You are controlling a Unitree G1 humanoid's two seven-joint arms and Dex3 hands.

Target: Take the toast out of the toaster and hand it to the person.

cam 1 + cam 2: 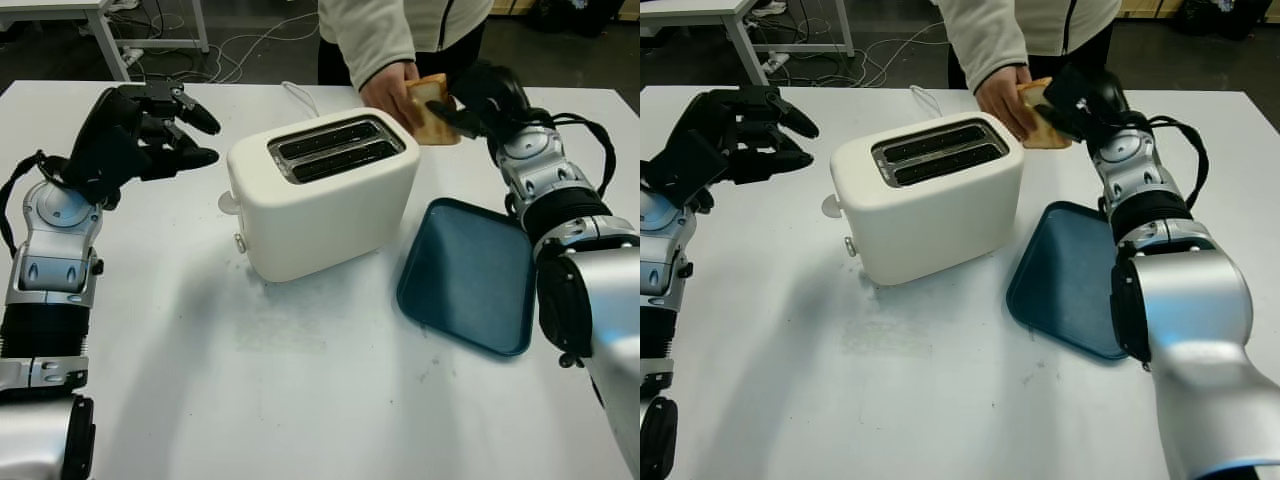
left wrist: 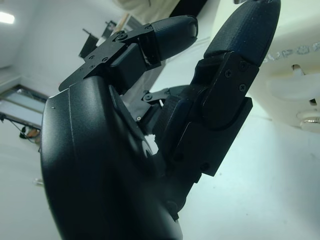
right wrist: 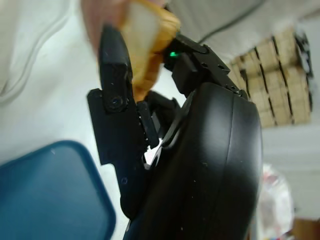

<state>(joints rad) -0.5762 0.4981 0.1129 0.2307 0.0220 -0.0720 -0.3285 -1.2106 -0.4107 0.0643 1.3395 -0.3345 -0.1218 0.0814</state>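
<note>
Golden-crusted toast [image 1: 432,108] sits at about one o'clock from the toaster [image 1: 322,190], pinched in the fingers of the robot's right hand [image 1: 478,98] at the table's far edge. A person's hand [image 1: 392,92] meets it from the other side, fingers on the slice, so both are touching it at once. In the right wrist view the toast [image 3: 146,45] shows clamped between the black fingers [image 3: 116,75]. Cream in colour, the toaster stands mid-table [image 1: 300,400] with both slots facing up. A dark teal tray [image 1: 468,275] lies flat at its three o'clock, just beside it. At the toaster's nine o'clock the left hand [image 1: 165,130] hovers above the table, open and holding nothing, fingers pointing towards the toaster.
</note>
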